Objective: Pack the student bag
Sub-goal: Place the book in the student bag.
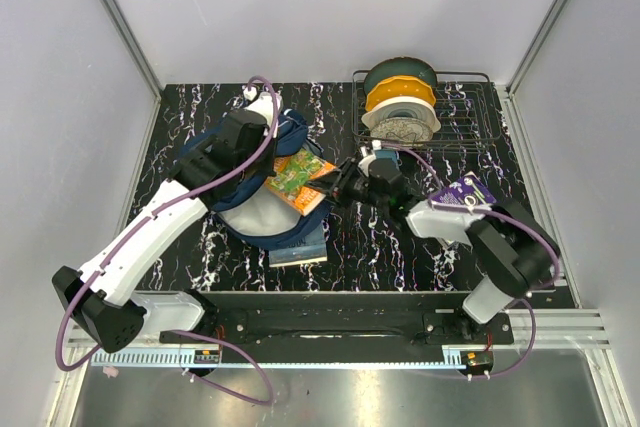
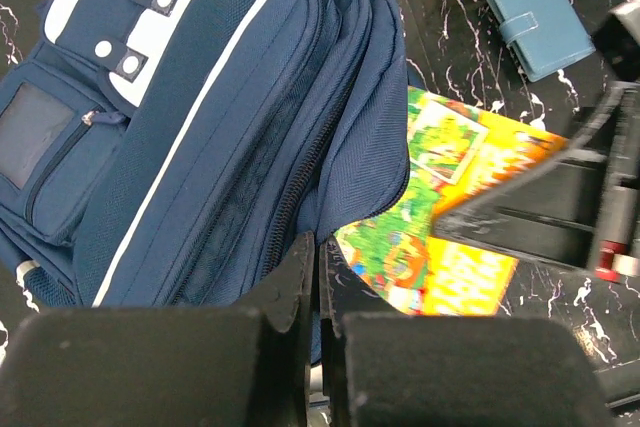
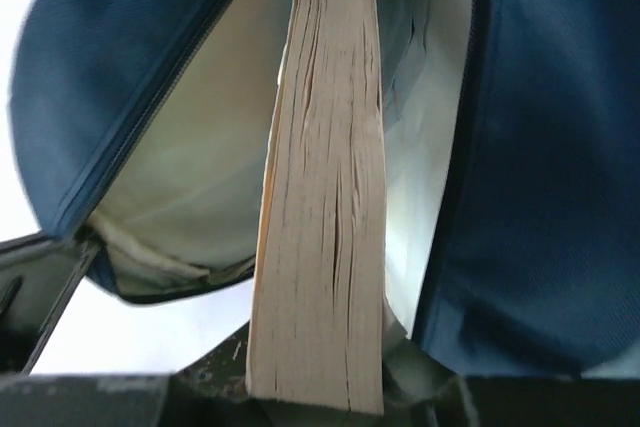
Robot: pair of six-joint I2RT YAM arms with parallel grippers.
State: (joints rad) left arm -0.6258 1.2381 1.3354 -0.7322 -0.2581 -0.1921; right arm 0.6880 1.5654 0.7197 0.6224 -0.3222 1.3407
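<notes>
Toward the black marbled counter's point(image 1: 400, 257) left-centre lies the large navy blue fabric backpack point(image 2: 220, 117), mouth open. The left end effector point(image 2: 315, 252) is clenched against its fabric. The right end effector point(image 1: 342, 183) grasps a thick orange-green paperback book point(image 1: 298, 175) entering that mouth. A wire rack point(image 1: 475, 112) stands at the far-right corner.

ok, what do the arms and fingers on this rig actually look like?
Both arms match: the left arm and right arm have white link shells with black joints. A purple cable runs along each. Beside the right arm lies a purple item with white print. The left gripper has blocky matte-black fingers; the right gripper is black too.
</notes>
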